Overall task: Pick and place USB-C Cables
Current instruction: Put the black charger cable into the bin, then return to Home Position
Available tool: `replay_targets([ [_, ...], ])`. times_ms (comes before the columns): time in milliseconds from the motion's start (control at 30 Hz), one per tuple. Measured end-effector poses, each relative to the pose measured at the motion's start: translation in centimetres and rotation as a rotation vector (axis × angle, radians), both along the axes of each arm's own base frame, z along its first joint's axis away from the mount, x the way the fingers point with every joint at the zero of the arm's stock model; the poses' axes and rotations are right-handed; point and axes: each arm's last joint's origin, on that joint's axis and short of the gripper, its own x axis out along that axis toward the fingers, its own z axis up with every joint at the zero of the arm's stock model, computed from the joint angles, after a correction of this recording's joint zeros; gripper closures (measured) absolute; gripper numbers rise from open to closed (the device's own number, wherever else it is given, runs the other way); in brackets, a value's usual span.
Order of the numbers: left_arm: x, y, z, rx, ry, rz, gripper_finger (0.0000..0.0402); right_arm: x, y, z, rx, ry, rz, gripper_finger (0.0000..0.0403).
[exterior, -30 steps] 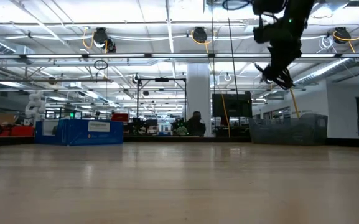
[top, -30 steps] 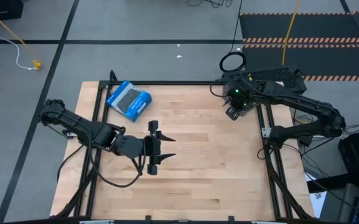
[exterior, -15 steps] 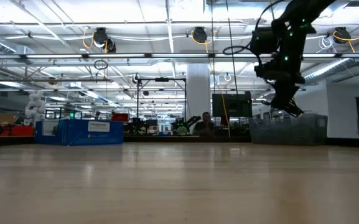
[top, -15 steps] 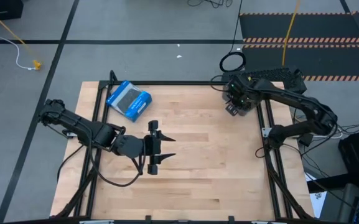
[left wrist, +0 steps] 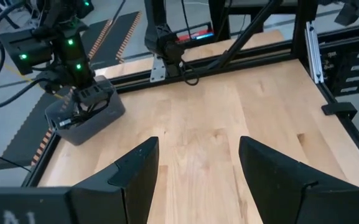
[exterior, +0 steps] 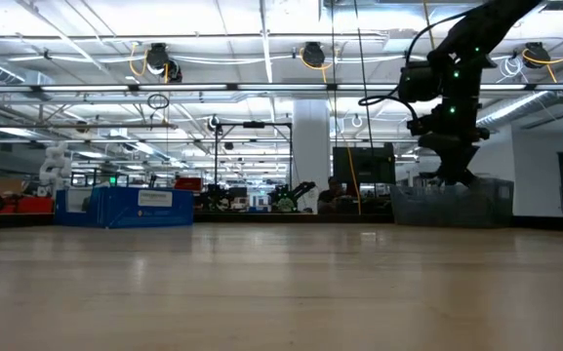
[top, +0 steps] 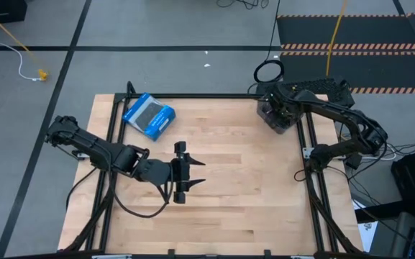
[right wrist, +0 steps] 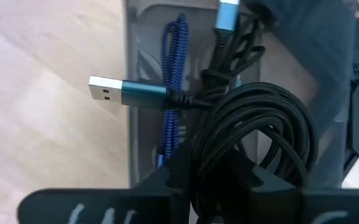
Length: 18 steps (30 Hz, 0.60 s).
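My right gripper (top: 274,114) reaches down into a grey bin (top: 279,124) at the table's far right corner and is shut on a black USB-C cable bundle (right wrist: 254,130). A teal plug (right wrist: 126,91) sticks out from the bundle. A blue-purple cable (right wrist: 176,93) lies on the bin floor beneath it. The left wrist view shows the right gripper (left wrist: 79,93) lowered into the bin (left wrist: 98,118). My left gripper (top: 190,173) hovers open over the table's middle, touching nothing; its fingers (left wrist: 135,171) frame bare wood. My right gripper pinches the black cable bundle's coiled loops (right wrist: 211,155) between its two fingers, coming from above and pointing down into the bin. The bundle sits inside the bin above the blue-purple cable. Whether it rests on the bin floor, I cannot tell.
A blue-and-grey box (top: 149,115) lies near the table's far left corner. A large black cable hoop (top: 268,72) lies on the floor beyond the far edge. A black frame rail (top: 207,95) borders the table. Bare wood (top: 243,187) spreads between the arms.
My right gripper has moved toward the table's far edge and down, carrying the black cable from above the table into the grey bin. It stays shut on the cable.
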Motion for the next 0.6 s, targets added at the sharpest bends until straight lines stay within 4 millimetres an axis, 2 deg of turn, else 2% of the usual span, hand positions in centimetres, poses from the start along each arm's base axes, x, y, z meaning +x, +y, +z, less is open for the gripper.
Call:
replay_targets([
  [200, 0.09, 0.0, 0.04, -0.004, -0.008, 0.001, 0.0176, -0.38, -0.31, 0.0, 0.001, -0.009, -0.049, 0.0351],
  [600, 0.16, -0.03, 0.2, 0.01, -0.023, -0.008, 0.0176, -0.38, -0.26, 0.04, -0.002, -0.019, -0.077, 0.0235],
])
